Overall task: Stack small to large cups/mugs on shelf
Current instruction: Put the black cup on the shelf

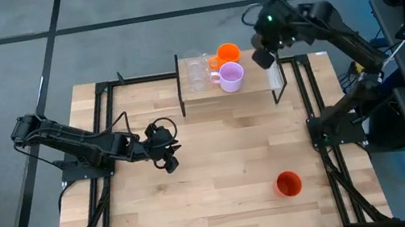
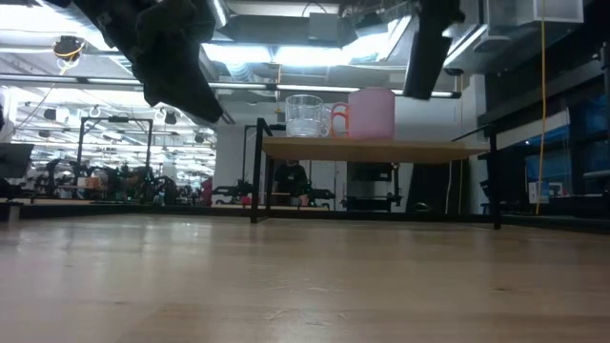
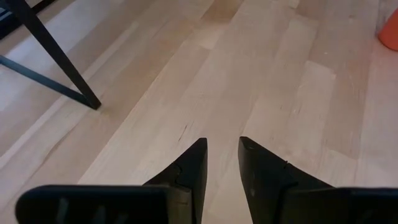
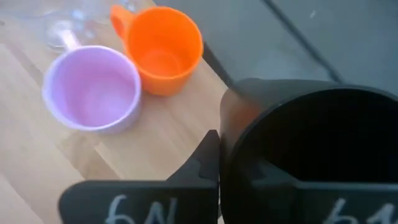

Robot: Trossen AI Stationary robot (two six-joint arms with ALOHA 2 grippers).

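Observation:
The shelf (image 1: 252,93) stands at the table's far side. On it stand two clear tumblers (image 1: 196,70), the orange mug (image 1: 227,52) and the lilac mug (image 1: 231,77), all upright on their bases. My right gripper (image 1: 265,55) is above the shelf's right end, shut on the black cup (image 4: 311,149), which also shows in the low view (image 2: 426,48). The red-orange cup (image 1: 289,184) stands on the table near the front right. My left gripper (image 1: 167,156) hovers over the table left of centre, empty, with its fingers a little apart (image 3: 222,155). My right gripper holds the black cup at its rim wall (image 4: 229,146). One finger (image 4: 206,163) lies on the outside of the wall; the other does not show against the cup's dark inside. The cup is lifted clear, above the shelf's right end, its mouth toward the wrist camera.
Black metal frame rails (image 1: 100,138) run along both sides of the table. A shelf post (image 3: 59,62) shows near my left gripper. The shelf's right part (image 4: 155,137) beside the lilac mug is bare wood.

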